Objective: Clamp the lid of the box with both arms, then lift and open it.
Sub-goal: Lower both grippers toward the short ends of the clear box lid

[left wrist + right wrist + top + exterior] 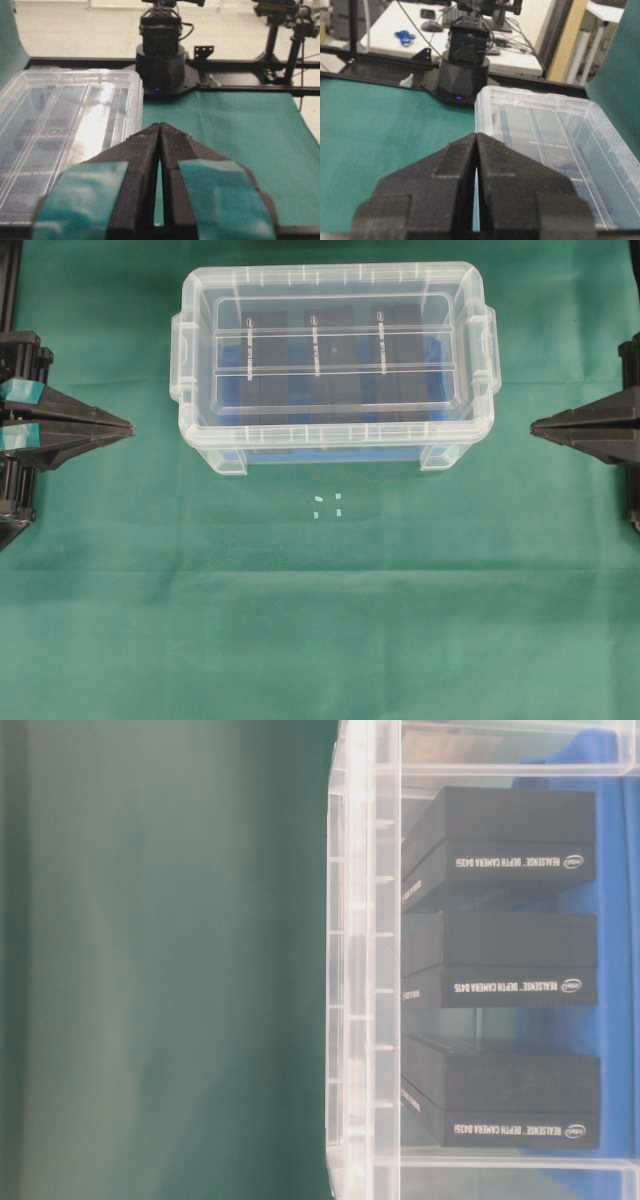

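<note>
Lid (pixel 335 350) on box (pixel 200 430), long axis left-right.

— What can't be seen properly?
— The box (pixel 365 960) runs off the top, bottom and right edges of the table-level view. From overhead, the lettering on the black slabs (pixel 330 355) is too small to read.
— The arms?
— Cut off at both side edges overhead.

Both end effectors (pixel 128 427) (pixel 535 426) closed, empty.
</note>
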You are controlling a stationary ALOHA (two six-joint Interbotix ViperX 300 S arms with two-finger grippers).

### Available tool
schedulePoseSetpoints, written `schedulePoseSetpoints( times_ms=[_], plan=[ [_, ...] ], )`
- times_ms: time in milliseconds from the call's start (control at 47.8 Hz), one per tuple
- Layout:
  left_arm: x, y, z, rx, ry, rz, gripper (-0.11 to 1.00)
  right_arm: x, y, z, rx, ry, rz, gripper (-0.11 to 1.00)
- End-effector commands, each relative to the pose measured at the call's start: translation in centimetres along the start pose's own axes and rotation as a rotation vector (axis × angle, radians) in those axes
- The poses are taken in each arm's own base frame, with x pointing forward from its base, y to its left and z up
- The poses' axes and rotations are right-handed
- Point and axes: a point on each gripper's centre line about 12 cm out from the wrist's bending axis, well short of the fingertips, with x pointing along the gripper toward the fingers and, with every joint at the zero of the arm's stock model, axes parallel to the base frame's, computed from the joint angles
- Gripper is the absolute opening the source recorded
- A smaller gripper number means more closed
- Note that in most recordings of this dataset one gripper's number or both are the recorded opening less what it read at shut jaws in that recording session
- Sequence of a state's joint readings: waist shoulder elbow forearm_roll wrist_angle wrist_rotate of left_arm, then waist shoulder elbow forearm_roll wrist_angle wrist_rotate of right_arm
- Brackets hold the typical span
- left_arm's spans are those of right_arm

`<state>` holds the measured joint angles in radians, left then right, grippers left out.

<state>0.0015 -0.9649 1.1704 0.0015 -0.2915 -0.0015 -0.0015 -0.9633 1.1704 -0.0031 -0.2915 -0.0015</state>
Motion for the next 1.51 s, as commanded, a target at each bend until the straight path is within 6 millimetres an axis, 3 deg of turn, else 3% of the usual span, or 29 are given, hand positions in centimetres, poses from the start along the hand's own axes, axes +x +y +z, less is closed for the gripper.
schedulePoseSetpoints(
  times_ms=[0, 314, 439, 1025, 1297, 1485],
  plan=[
    [0.5, 0.0, -0.2, 0.024, 0.052, -0.001, 0.01, 0.3, -0.1, 0.5, 0.010, -0.005, -0.006, 0.00],
    [0.6, 0.0, -0.3, 0.018, 0.074, -0.002, 0.01, 1.0, -0.4, 0.6, 0.033, 0.080, -0.019, 0.00],
    [0.6, 0.2, -0.2, 0.020, 0.074, 0.008, 0.01, 1.1, -1.3, 0.5, 0.031, 0.079, -0.065, 0.00],
    [0.0, 6.4, 0.3, 0.023, 0.141, 0.310, 0.01, 0.4, -7.5, 0.8, 0.010, 0.128, -0.357, 0.00],
    [0.2, 6.9, 0.0, 0.017, 0.179, 0.332, 0.01, 0.3, -8.8, 0.3, 0.022, 0.181, -0.413, 0.00],
    [0.3, 7.0, -0.5, -0.010, 0.301, 0.333, 0.01, 0.4, -8.9, -0.5, 0.060, 0.323, -0.416, 0.00]
  ],
)
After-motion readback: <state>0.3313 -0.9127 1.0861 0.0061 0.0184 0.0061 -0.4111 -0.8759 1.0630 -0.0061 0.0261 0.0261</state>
